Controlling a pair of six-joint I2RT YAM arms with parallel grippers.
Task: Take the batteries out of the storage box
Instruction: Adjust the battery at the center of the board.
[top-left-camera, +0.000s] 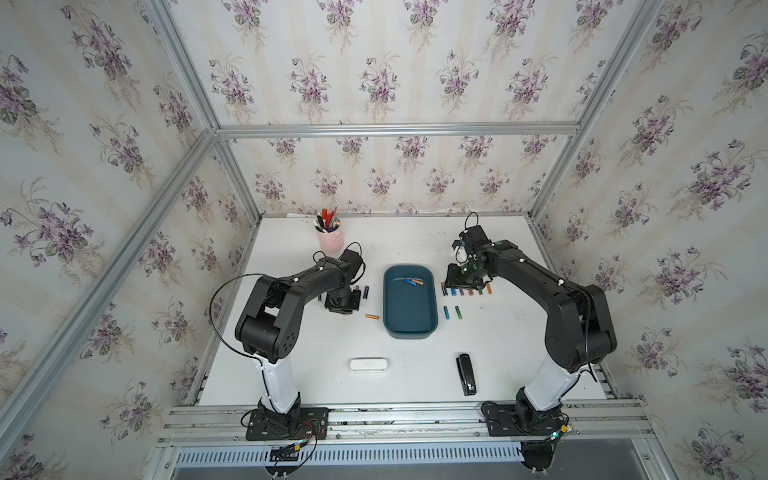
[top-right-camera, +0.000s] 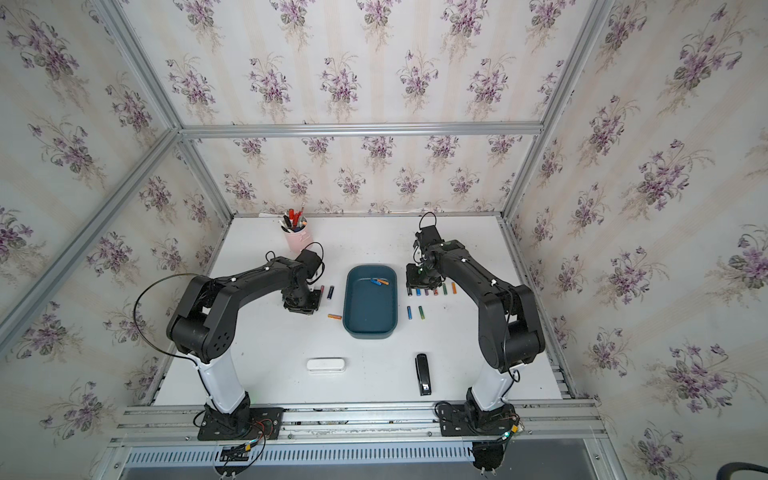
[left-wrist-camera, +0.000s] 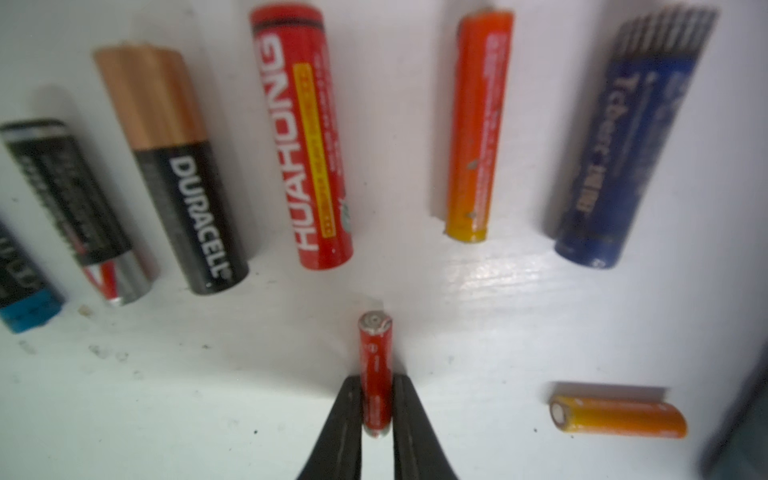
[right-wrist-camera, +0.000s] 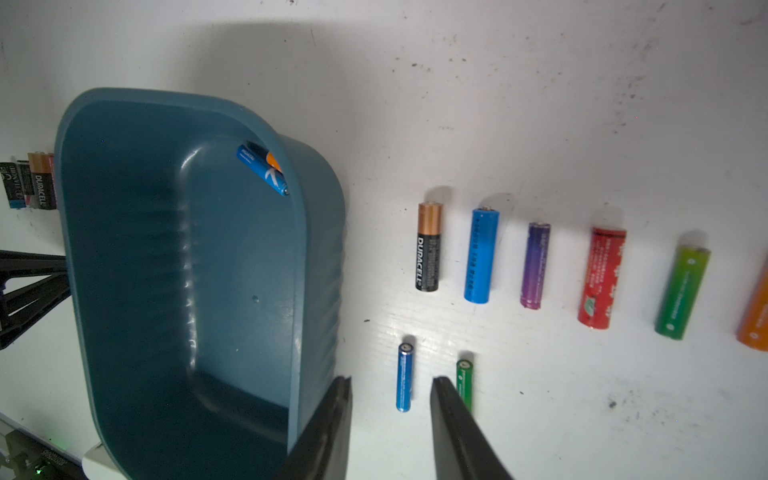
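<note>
Left gripper (left-wrist-camera: 376, 386) is pinching a skinny red battery (left-wrist-camera: 375, 361) on the table (left-wrist-camera: 498, 332). In the middle, the box (top-left-camera: 409, 328) holds two batteries (top-left-camera: 414, 281) at its far end, lying crosswise. Right gripper (right-wrist-camera: 391, 384), spread and empty, hovers just beside the box, so probably nearer.

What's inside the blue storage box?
The storage box holds a blue battery and an orange battery at its far end. Its wall hides most of the orange one from the right wrist.
</note>
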